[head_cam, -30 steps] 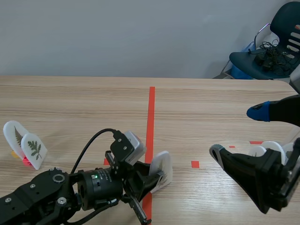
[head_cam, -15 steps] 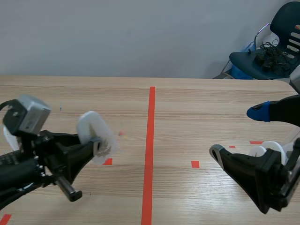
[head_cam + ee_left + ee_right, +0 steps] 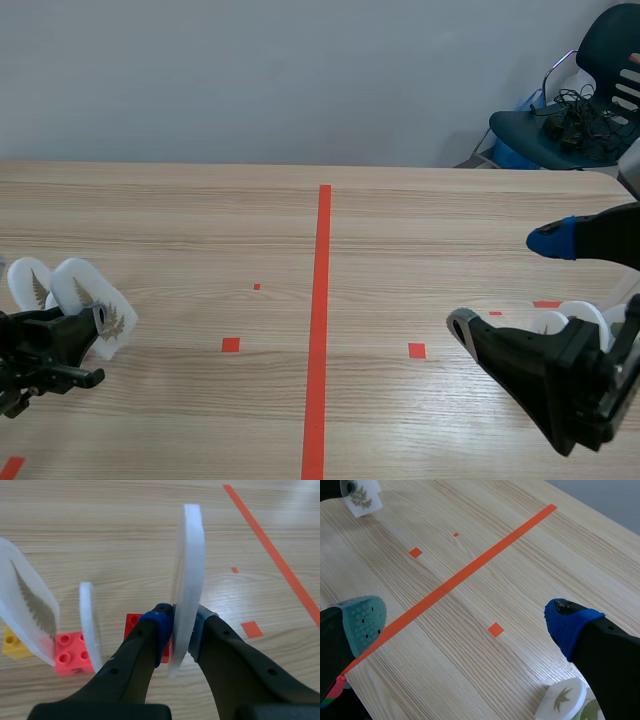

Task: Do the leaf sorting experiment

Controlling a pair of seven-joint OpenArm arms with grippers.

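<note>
From the middle camera, my left gripper [image 3: 85, 332] sits low at the near left of the table [image 3: 200, 215]. It pinches a white leaf card [image 3: 100, 300], which stands up out of my fingers and has a small leaf on its face. Just behind it stands a second leaf card [image 3: 27, 284], but I cannot tell if the two touch. The long red tape line [image 3: 322, 300] runs down the middle of the table, well apart from both cards. My right gripper [image 3: 507, 283] is on the other side with its jaws spread wide and nothing between them. Some round white cards [image 3: 578, 318] lie just behind it. A dark chair [image 3: 575, 100] stands past the far right corner. From my left wrist camera, I see the white leaf card [image 3: 189, 570] from its thin edge, squeezed tight between my two pads. Beside my gripper, a thin card [image 3: 87, 625] stands on a red block [image 3: 67, 654]. Past that, the second leaf card [image 3: 27, 605] leans by a yellow block [image 3: 14, 645]. From my right wrist camera, my pads are far apart over bare wood and the tape line. One round leaf card [image 3: 562, 697] lies just under my blue finger. Far ahead, I can see the white leaf card [image 3: 362, 497] in my other gripper.
</note>
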